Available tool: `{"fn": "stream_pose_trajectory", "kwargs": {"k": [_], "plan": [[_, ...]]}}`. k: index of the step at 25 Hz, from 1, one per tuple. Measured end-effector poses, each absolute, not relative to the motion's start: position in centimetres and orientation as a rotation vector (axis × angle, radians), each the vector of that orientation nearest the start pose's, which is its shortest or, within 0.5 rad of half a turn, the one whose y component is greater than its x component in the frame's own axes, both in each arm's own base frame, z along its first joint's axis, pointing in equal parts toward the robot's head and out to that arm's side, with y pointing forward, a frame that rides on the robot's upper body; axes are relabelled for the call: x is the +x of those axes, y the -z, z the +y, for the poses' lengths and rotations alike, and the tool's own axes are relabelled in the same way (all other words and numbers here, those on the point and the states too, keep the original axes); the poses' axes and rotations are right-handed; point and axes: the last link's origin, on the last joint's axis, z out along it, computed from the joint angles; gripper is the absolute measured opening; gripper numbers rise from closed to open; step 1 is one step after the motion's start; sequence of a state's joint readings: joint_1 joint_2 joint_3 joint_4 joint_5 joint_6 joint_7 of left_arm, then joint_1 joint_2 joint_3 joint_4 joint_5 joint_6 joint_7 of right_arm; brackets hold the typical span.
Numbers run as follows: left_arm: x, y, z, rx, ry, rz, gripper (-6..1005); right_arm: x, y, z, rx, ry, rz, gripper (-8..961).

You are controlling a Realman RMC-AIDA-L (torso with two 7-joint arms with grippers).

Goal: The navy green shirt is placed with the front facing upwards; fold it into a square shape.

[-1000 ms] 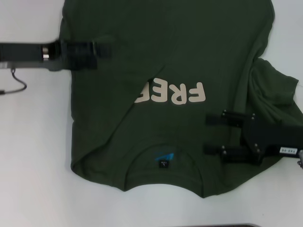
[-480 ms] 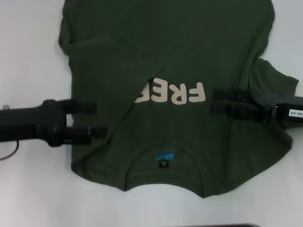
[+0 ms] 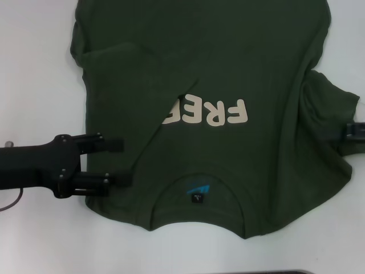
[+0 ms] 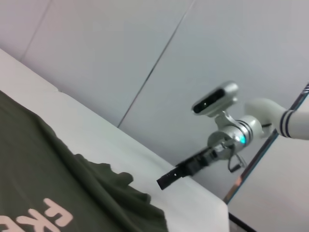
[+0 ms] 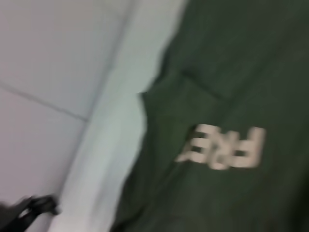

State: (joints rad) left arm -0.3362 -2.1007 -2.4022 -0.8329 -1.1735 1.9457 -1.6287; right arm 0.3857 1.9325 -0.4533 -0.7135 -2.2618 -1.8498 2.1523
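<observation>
White tabletop (image 3: 34, 240) lies under everything we see, with pale wall panels behind it in the left wrist view. We have the navy green shirt (image 3: 228, 74) spread on it, printed side up, its collar and small blue neck label (image 3: 197, 193) toward the robot and its hem running off the far edge of the head view. One side panel is already folded inward, covering the last letters of the cream lettering (image 3: 206, 112).

Our left gripper (image 3: 117, 162) hangs over the folded shoulder edge, fingers parted and empty. From it the neck label sits close by toward the shirt's middle, and the lettering lies farther in and away from the robot. Our right gripper (image 3: 355, 130) shows only as a dark tip at the frame's edge, just beyond the bunched sleeve (image 3: 328, 111); we cannot tell whether it is parted or clenched.

We judge the next move turns on that unfolded side: the shirt's long axis runs from collar to hem, away from the robot, so the remaining sleeve must be brought inward across that axis. The right gripper is plainly the nearer one for it.
</observation>
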Motion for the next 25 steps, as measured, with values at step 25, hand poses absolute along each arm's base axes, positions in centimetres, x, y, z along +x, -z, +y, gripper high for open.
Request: {"fn": "stream_pose_trajectory", "kwargs": {"k": [25], "plan": [[-25.2, -1.8, 25.7, -2.950, 0.946, -0.940, 904, 36.5, -12.4, 29.8, -1.905, -0.319, 2.049, 884]]}}
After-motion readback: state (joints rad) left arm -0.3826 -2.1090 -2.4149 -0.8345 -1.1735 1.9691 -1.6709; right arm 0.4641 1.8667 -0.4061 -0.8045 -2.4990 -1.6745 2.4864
